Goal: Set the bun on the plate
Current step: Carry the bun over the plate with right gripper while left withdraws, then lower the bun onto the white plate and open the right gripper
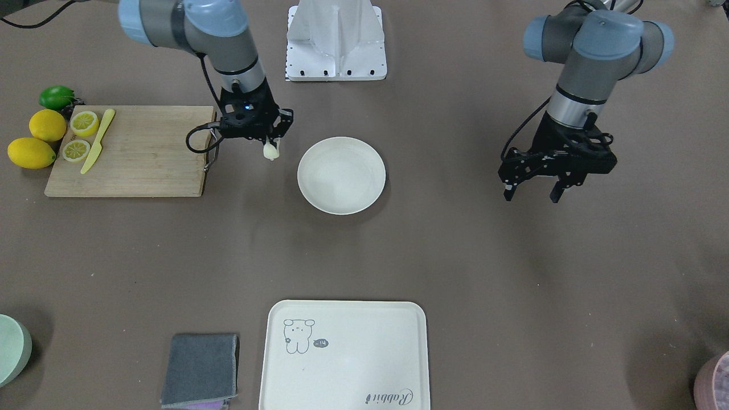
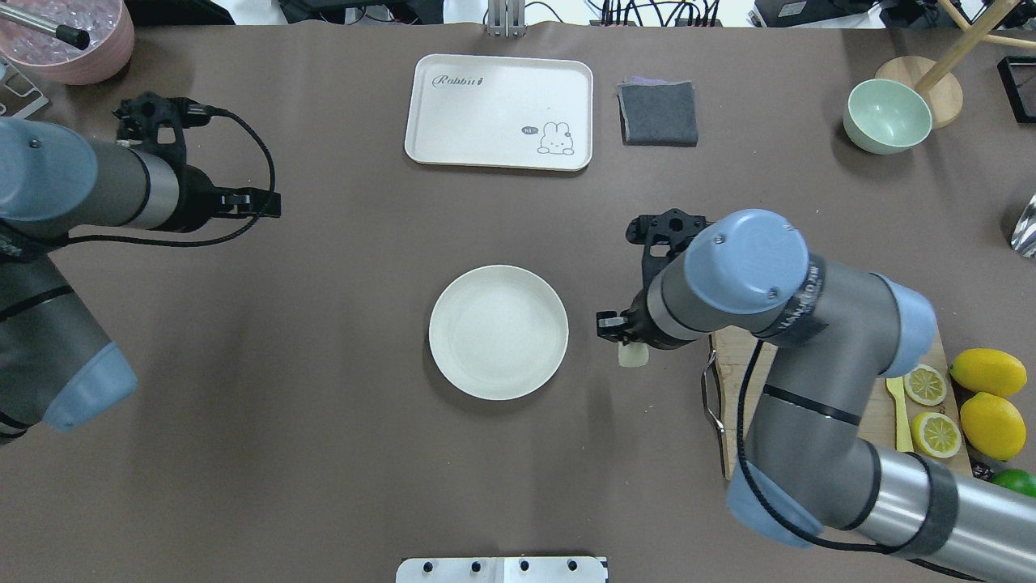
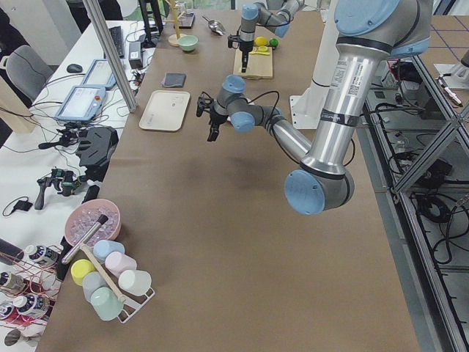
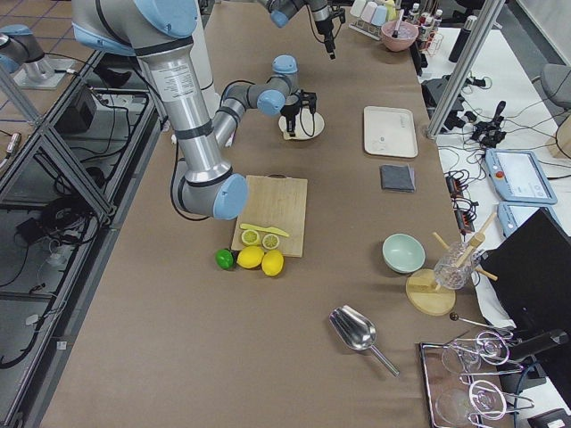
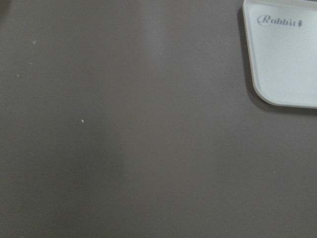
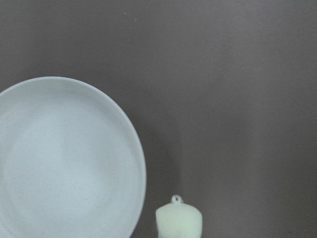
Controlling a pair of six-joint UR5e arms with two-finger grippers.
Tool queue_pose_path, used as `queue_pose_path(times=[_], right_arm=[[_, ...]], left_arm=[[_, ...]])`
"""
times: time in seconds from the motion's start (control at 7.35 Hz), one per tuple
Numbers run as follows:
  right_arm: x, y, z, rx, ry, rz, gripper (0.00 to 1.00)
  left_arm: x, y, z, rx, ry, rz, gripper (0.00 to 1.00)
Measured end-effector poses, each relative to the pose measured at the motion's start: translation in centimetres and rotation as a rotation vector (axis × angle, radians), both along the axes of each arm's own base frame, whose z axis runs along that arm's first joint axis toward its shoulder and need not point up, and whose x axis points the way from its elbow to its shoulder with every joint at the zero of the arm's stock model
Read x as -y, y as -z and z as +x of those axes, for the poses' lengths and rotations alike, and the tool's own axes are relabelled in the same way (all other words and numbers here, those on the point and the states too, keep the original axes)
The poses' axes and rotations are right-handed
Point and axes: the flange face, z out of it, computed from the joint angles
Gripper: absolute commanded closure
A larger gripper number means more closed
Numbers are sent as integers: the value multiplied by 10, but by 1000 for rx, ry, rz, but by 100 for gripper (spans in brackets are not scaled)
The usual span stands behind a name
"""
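One bun (image 1: pixel 271 151) hangs in right hand (image 1: pixel 272 142) beside plate (image 1: pixel 342 175)

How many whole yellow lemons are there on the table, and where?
2. One lemon lies off the cutting board end, beside the lime; the other lemon lies next to it, farther from the lime. None seems hidden.

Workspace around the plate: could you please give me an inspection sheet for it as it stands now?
Surface: brown table, a few pale specks.
Job's things: bun held above the table beside the plate, not over it; plate empty.
Clutter: cutting board with lemon slices and knife; lemons; lime; tray; grey cloth.
Grippers: right gripper shut on the bun; left gripper open, empty.
Cables: black cable looped at the right wrist, off the plate.
Surroundings: tablets on a side desk.
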Motion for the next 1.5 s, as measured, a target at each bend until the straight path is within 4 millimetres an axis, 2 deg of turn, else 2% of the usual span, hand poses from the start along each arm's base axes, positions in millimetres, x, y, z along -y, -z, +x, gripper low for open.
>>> queue_pose_path(times=[0.14, 0.41, 0.68, 0.82, 0.95, 1.09, 1.22, 1.5], right_arm=[[2, 16, -22, 0, -5, 11, 100], [13, 34, -60, -14, -7, 16, 100], [20, 41, -87, -38, -8, 20, 98], [20, 40, -92, -45, -7, 23, 86], [22, 37, -99, -43, -8, 28, 69], [23, 33, -108, -26, -9, 36, 27], [25, 31, -115, -7, -13, 40, 1], [22, 38, -122, 20, -36, 14, 0]], left_arm=[[5, -12, -18, 19, 5, -2, 2], [11, -30, -44, 34, 15, -19, 2], [18, -57, -52, 61, 26, -56, 2], [19, -72, -53, 79, 25, -76, 2], [19, -84, -56, 97, 20, -85, 2], [19, -91, -61, 111, 15, -87, 2], [18, -96, -63, 117, 14, -89, 2], [18, -98, -64, 121, 13, -91, 2]])
